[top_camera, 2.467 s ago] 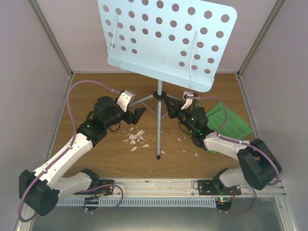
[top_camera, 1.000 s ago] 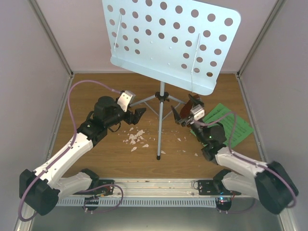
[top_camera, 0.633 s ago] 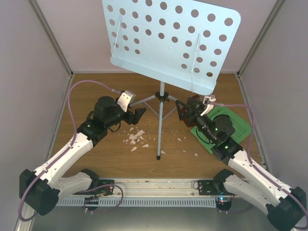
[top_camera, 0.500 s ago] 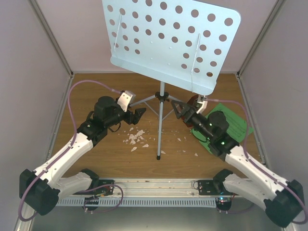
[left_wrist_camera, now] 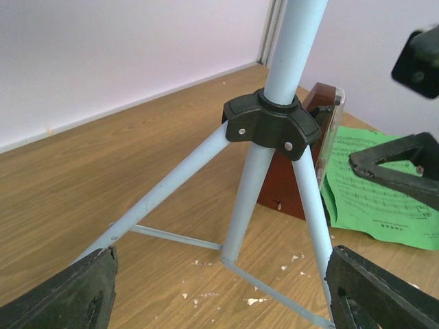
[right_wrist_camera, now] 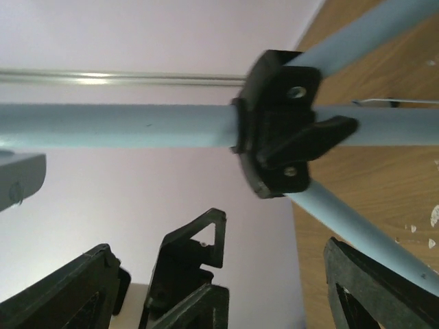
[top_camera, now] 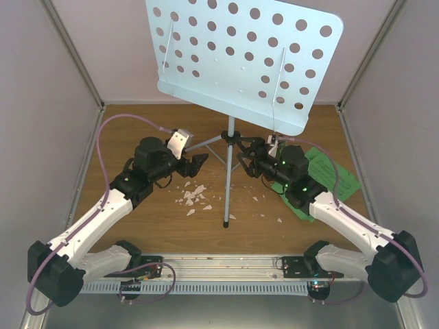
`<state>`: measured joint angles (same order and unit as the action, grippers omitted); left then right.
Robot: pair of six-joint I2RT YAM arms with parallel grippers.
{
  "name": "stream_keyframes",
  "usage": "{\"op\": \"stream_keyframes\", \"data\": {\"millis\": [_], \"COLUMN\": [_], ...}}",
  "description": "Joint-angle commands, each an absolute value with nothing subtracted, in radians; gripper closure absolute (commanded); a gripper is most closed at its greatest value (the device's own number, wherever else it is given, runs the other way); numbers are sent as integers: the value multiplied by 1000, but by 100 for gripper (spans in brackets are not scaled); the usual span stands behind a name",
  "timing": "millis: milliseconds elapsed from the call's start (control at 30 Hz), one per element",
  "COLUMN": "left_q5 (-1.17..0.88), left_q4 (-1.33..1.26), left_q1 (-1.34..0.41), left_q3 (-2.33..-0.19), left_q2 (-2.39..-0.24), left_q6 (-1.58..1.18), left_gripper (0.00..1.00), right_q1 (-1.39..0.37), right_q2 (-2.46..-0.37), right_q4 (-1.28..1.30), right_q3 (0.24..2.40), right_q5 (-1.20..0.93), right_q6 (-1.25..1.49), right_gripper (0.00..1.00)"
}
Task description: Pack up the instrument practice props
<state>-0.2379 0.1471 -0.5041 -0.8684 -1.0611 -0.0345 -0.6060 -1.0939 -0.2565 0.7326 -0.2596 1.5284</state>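
The music stand (top_camera: 240,58) stands mid-table on its tripod. Both arms reach inward and flank the tripod hub (top_camera: 230,137): the left gripper (top_camera: 195,163) is near its left and the right gripper (top_camera: 248,156) just to its right. Each has its jaws spread wide and holds nothing. The sheet music (top_camera: 337,177) lies flat at the right. Only the left wrist view shows the metronome (left_wrist_camera: 291,185), upright behind the legs beside the sheet. Crumbs (top_camera: 193,197) lie left of the pole.
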Motion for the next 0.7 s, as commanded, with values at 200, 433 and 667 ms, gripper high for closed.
{"op": "stream_keyframes", "data": {"millis": [200, 433, 667], "left_q5": [-239, -240, -240], "left_q4": [114, 114, 112], "left_q1": [-509, -509, -508], "left_q3": [-879, -881, -879], "left_q2": [-1048, -1049, -1051], "left_q6": [-26, -26, -27], "left_gripper": [17, 17, 17], "right_q1": [-595, -572, -550], "right_q2": [-1122, -1158, -1192], "right_q4": [-250, -215, -222], "right_q3": [718, 750, 770], "right_q5": [-162, -160, -173], "right_q6": [1706, 1724, 1746], "right_gripper": [26, 34, 37]}}
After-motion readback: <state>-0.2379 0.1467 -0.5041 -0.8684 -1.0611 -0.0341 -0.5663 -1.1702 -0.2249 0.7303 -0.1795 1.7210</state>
